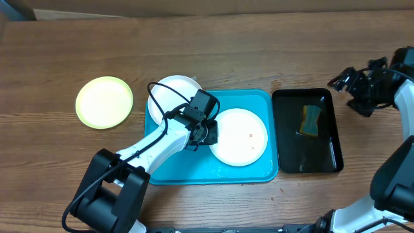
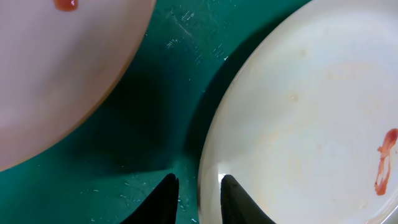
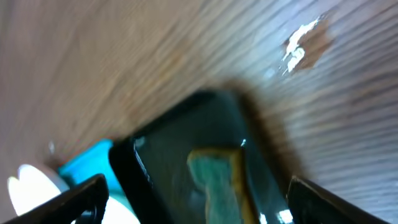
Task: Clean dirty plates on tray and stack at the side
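Mid-desk [image 1: 259,39]: turquoise tray [image 1: 259,171], carrying two white plates. Far-left white plate [image 1: 169,96]: overhangs the tray's far left corner, shows a red smear [image 2: 65,5] near its edge in the left wrist view. Near-right white plate [image 1: 242,137]: lies flat inside the tray, bears a reddish streak [image 2: 385,163]. Yellow-green plate [image 1: 104,101]: rests on bare desk left of the tray, well apart from it. Left hand [image 1: 208,133]: hangs at the left rim of the near-right white plate, fingers [image 2: 236,202] drawn close together with the rim between them; cannot tell whether pinching it or merely straddling. Right hand [image 1: 337,83]: hovers above the desk off the far right corner of the black tray [image 1: 291,155], spread wide, holds nothing. Just right of the turquoise tray: black tray, holding a sponge [image 1: 312,120], blurred in the right wrist view
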You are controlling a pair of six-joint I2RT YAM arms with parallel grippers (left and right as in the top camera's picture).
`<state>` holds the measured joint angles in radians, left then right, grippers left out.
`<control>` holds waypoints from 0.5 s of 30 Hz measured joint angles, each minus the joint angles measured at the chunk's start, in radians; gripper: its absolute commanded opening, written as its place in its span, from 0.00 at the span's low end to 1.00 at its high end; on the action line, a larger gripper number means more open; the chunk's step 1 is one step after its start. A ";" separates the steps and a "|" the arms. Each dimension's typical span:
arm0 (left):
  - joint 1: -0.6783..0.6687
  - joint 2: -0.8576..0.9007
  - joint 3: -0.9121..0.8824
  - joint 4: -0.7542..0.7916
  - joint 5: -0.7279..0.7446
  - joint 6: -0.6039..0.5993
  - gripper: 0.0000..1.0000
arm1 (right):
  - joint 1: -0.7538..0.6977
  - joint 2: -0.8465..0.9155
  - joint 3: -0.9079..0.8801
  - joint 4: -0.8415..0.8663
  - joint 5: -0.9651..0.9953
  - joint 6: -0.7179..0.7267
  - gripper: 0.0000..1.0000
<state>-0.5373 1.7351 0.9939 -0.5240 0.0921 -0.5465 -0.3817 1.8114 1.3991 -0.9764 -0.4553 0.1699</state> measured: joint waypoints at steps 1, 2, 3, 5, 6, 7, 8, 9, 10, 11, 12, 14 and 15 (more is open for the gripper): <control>0.000 0.003 0.000 0.001 0.000 0.000 0.25 | 0.028 0.000 0.008 -0.034 0.023 -0.012 0.84; 0.000 0.008 0.000 0.001 0.000 0.000 0.24 | 0.054 0.000 0.015 -0.054 0.043 -0.016 0.84; 0.000 0.012 0.000 0.001 0.000 0.000 0.23 | 0.084 0.000 0.024 -0.069 0.071 -0.018 0.83; 0.000 0.021 0.000 0.000 0.000 0.000 0.22 | 0.153 0.000 0.039 -0.093 0.138 -0.021 0.82; 0.000 0.023 0.000 0.000 0.000 0.000 0.23 | 0.196 0.000 0.043 -0.110 0.191 -0.015 0.82; 0.000 0.023 0.000 0.000 0.000 0.000 0.23 | 0.220 0.000 0.044 -0.121 0.218 -0.012 0.82; 0.000 0.023 0.000 0.000 0.000 0.000 0.23 | 0.255 0.000 0.044 -0.137 0.264 -0.008 0.80; 0.000 0.023 0.000 0.001 0.000 0.000 0.24 | 0.283 0.000 0.044 -0.149 0.306 0.002 0.78; 0.000 0.023 0.000 0.000 0.000 0.000 0.24 | 0.306 0.000 0.044 -0.156 0.338 0.010 0.77; 0.000 0.023 0.000 0.000 0.000 0.000 0.24 | 0.327 0.000 0.044 -0.157 0.378 0.018 0.77; 0.000 0.023 0.000 0.000 0.000 0.000 0.24 | 0.341 0.000 0.040 -0.153 0.402 0.021 0.77; 0.000 0.023 0.000 0.000 0.000 0.000 0.24 | 0.360 0.000 0.020 -0.136 0.445 0.028 0.77; 0.000 0.023 0.000 0.000 0.000 0.000 0.24 | 0.367 0.000 0.002 -0.124 0.462 0.031 0.77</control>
<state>-0.5373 1.7576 0.9939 -0.5240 0.0921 -0.5468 -0.0151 1.8114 1.4014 -1.1000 0.0067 0.2005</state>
